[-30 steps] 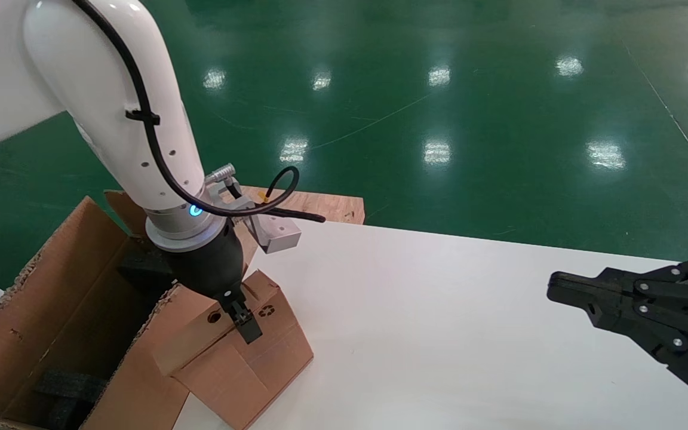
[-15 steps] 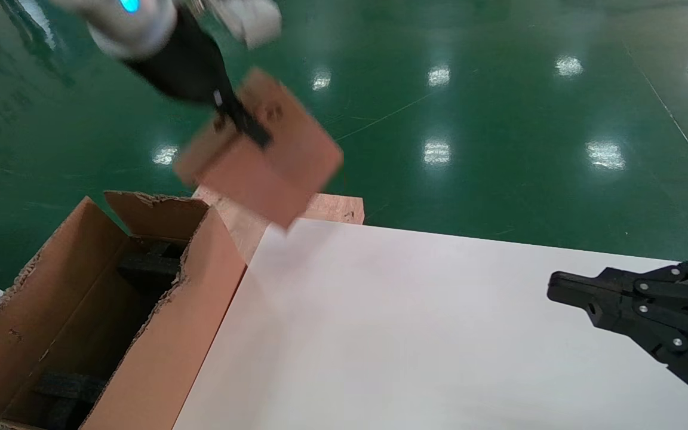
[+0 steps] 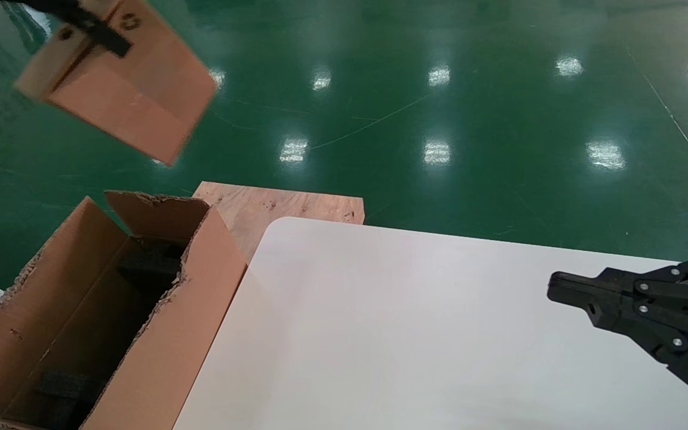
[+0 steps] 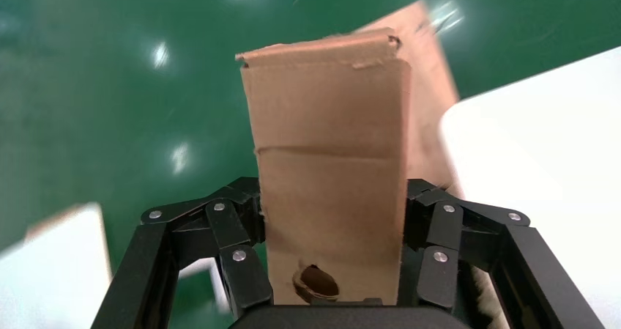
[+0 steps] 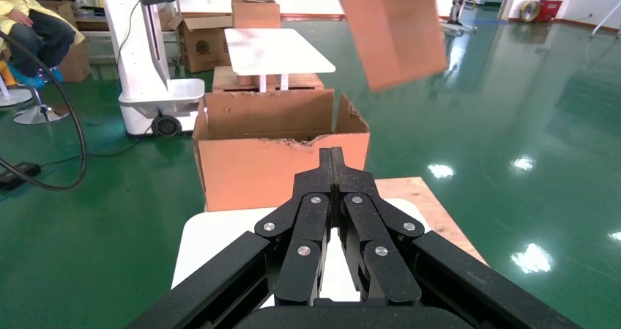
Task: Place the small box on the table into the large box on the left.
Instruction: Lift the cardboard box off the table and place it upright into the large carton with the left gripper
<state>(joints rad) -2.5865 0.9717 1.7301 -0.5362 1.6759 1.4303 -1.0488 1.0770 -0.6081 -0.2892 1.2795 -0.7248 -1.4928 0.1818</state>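
The left gripper (image 4: 333, 270), clamped on the small box (image 3: 123, 83), holds it high above and beyond the large box (image 3: 81, 310), which lies below, nearer the robot.

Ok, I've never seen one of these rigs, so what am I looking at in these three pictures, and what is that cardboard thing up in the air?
This is a two-armed robot. One picture comes from a camera on its head, looking down at the white table; the other two come from cameras on its wrists. The left gripper is shut on the small box, a plain brown carton with a punched hole, held tilted in the air above the green floor. Beside the table, on the robot's left, stands the large box, open at the top, with torn edges and black foam inside. A plywood board shows beyond the table's corner. The right gripper is shut, holds nothing and hangs over the table's right side.
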